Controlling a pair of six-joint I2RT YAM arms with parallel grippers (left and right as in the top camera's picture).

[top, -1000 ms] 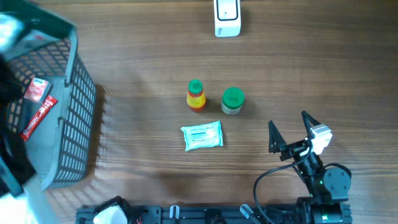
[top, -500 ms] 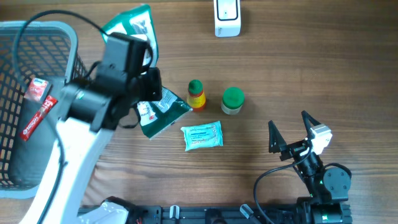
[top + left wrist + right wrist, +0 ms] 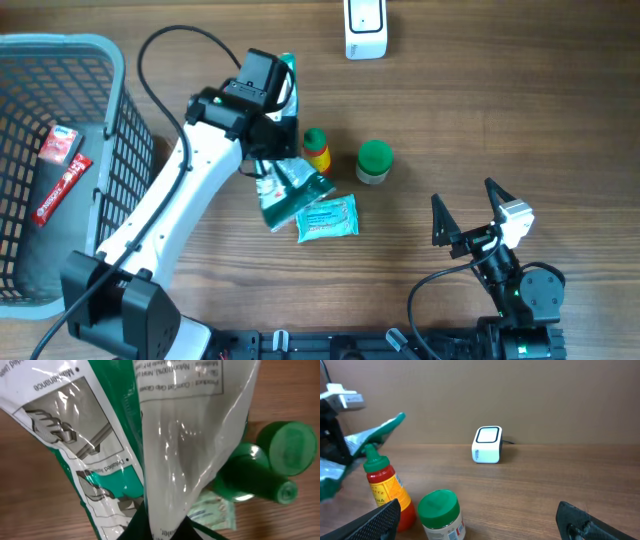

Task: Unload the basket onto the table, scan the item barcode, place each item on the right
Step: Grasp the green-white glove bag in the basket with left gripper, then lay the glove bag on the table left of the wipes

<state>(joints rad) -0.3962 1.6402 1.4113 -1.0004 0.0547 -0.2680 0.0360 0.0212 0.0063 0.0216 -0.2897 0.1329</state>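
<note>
Overhead: the white left arm reaches from the near left corner of the wooden table (image 3: 540, 90) toward its middle. The left gripper (image 3: 270, 150) is clamped on a crinkled green-and-white plastic bag (image 3: 290, 192), which hangs over the table's centre. It overlaps the corner of one pale blue wipes packet (image 3: 328, 217) and sits just beside one red-orange sauce bottle with a green cap (image 3: 316, 152). One green-lidded jar (image 3: 374, 160) stands right of the bottle. One white box-shaped barcode scanner (image 3: 366, 28) sits at the far edge, well apart from the bag, with bare wood between. One grey mesh basket (image 3: 125, 190) fills the left edge and holds two red packets (image 3: 62, 175). The right gripper (image 3: 463, 195) rests near the near right corner, fingers spread wide, with open wood all around it.

Left wrist: the bag fills much of the frame, pinched at the bottom. One word on it looks like "Maintenance"; the other small print is only partly readable.

Right wrist: bottle, jar and scanner stand apart; their labels are unreadable.
</note>
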